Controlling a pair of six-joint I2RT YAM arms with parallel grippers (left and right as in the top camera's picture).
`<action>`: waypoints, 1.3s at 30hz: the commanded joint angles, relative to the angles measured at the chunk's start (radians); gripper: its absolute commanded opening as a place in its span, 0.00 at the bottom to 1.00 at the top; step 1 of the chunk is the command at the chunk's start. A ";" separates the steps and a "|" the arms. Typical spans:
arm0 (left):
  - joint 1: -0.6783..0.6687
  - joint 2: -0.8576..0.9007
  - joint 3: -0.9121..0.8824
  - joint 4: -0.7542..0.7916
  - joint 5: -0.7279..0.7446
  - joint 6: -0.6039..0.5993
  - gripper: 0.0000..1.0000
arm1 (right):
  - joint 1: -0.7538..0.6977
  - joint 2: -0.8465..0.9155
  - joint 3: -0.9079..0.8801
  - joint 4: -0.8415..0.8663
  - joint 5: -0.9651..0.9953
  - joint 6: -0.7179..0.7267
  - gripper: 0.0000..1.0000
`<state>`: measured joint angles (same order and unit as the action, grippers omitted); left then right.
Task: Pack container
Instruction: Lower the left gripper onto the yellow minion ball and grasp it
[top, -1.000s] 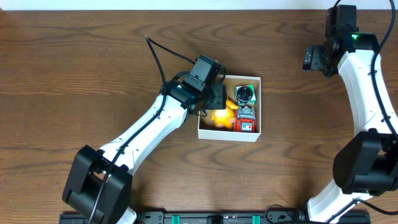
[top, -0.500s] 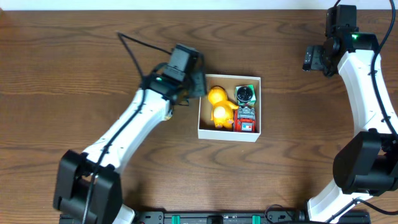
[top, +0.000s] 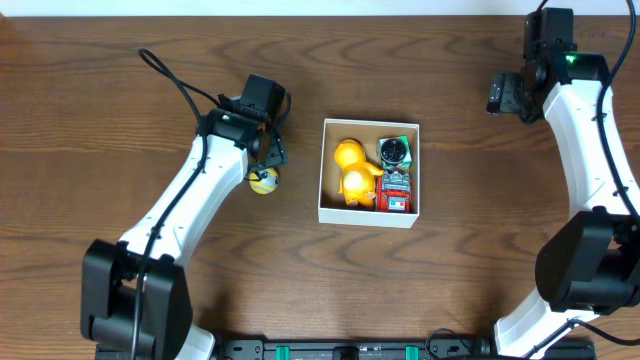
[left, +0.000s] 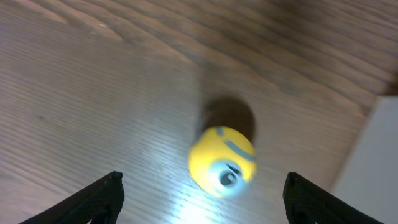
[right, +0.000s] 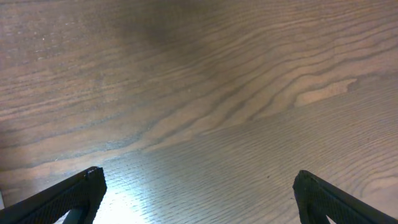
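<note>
The container (top: 368, 214), a white-walled square box, sits mid-table holding an orange-yellow duck-like toy (top: 350, 170), a round dark green toy (top: 394, 150) and a red toy (top: 396, 192). A small yellow ball toy with a blue eye (top: 263, 180) lies on the table left of the box. My left gripper (top: 270, 150) hovers just above that ball, open. In the left wrist view the ball (left: 222, 160) lies between the spread fingers (left: 102, 196), untouched, and the box wall (left: 373, 162) shows at right. My right gripper (top: 503, 95) hangs open over bare wood at far right.
The wooden table (top: 120, 80) stretches around the box. A black cable (top: 180, 85) loops off the left arm. The right wrist view shows only wood grain (right: 199, 112) between its open fingertips.
My left arm swung left from above the box, where it left the orange-yellow toy, and now hangs over the yellow ball with its jaws spread wider. The right arm has not moved.
</note>
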<state>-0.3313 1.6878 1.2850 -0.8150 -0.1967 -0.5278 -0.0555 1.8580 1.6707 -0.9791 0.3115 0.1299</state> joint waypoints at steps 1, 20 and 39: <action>0.011 0.051 -0.007 0.001 -0.066 -0.009 0.83 | -0.003 -0.005 0.014 -0.001 0.014 0.011 0.99; 0.011 0.222 -0.011 0.117 0.089 -0.008 0.77 | -0.003 -0.005 0.014 -0.001 0.014 0.011 0.99; 0.011 0.235 -0.030 0.068 0.111 -0.005 0.72 | -0.003 -0.005 0.014 -0.001 0.014 0.011 0.99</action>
<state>-0.3244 1.9053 1.2697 -0.7403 -0.0849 -0.5274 -0.0555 1.8580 1.6707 -0.9791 0.3115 0.1299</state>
